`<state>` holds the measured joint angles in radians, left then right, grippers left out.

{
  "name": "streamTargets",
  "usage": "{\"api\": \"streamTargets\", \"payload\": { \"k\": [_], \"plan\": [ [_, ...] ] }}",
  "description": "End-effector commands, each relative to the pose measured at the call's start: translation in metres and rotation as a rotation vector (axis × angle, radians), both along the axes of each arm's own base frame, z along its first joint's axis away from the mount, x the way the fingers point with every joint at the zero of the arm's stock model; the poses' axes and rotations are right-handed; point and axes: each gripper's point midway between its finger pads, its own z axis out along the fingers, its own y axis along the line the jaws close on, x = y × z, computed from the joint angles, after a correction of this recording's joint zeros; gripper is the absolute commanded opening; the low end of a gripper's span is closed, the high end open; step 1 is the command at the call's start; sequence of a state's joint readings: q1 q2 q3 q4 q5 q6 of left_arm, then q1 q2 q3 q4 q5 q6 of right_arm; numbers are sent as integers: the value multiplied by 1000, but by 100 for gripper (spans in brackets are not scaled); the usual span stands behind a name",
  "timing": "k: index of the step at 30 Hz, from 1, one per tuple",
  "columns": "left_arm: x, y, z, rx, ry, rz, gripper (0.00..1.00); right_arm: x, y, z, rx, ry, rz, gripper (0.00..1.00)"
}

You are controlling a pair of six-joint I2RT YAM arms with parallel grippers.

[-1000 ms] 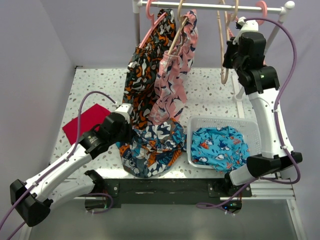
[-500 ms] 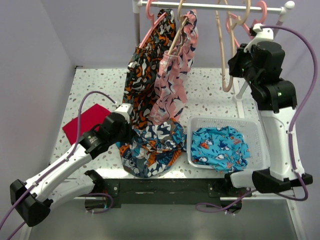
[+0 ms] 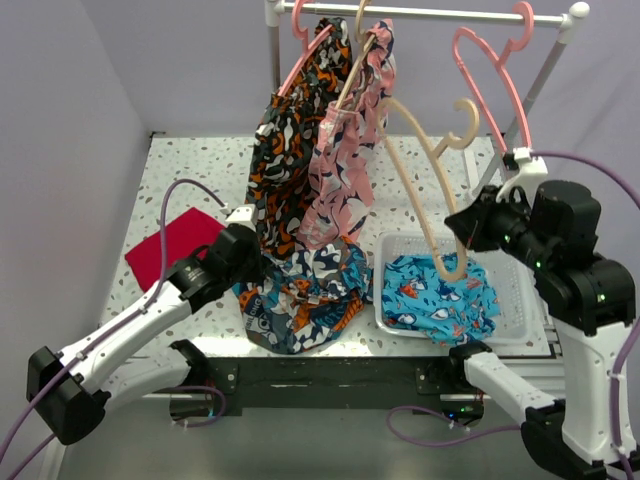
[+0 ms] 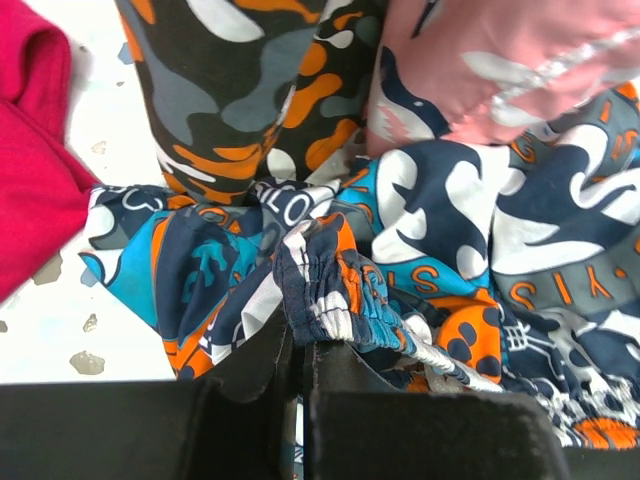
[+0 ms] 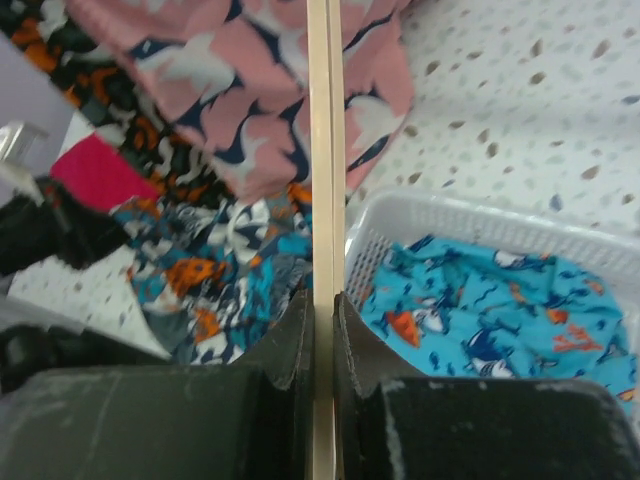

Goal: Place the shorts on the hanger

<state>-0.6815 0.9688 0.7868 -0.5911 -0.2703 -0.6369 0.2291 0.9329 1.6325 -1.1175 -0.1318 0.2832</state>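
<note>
Right, on my left wrist feed the left gripper [image 4: 300, 345] has its jaws pressed together on a gathered fold of elastic waistband, so it has the shorts [image 3: 305, 298] pinched. They lie in a crumpled heap at the near edge of the counter [image 3: 200, 170], about midway along it. Their upper part sits under the hems of the black-orange shorts [image 3: 290, 160] and the pink garment [image 3: 345, 170] hanging from the rail [image 3: 420, 12].

A red cloth [image 3: 170, 245] lies flat toward the left edge, just beside the left arm.

The right gripper [image 5: 322, 300] is squeezed onto the hanger [image 5: 320, 150], its fingers touching the thin cream bar on both sides with no gap showing. From above, the hanger is off the rail and tilted. Its hook points up and to the right, and its lower end is over the white basket [image 3: 510, 255].

That basket sits toward the near right corner, just beside the heap. It holds the turquoise shorts [image 3: 440, 298]. A pink hanger [image 3: 490, 70] hangs on the rail above the right arm.
</note>
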Motion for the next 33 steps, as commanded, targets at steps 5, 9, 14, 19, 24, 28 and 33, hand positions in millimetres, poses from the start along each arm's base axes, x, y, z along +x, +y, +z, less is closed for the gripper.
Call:
{"api": "streamTargets", "payload": {
  "k": [5, 9, 14, 19, 24, 28, 33],
  "plan": [
    [20, 10, 0, 10, -41, 105, 0, -84, 50, -38, 158, 230, 329, 0],
    [27, 11, -5, 23, -21, 102, 0, -108, 61, -52, 151, 310, 443, 0],
    [32, 9, -15, 11, 6, 89, 0, -128, 66, -69, 110, 374, 538, 0],
    [34, 11, -16, 15, 9, 88, 0, -140, 75, -55, 141, 359, 628, 0],
    [36, 10, -11, 15, 4, 75, 0, -143, 89, -54, 145, 396, 719, 0],
    [35, 9, -4, 18, -10, 50, 0, -132, 94, -63, 104, 410, 713, 0],
    [28, 9, 7, 0, -28, 18, 0, -114, 100, -73, 71, 402, 692, 0]
  ]
}}
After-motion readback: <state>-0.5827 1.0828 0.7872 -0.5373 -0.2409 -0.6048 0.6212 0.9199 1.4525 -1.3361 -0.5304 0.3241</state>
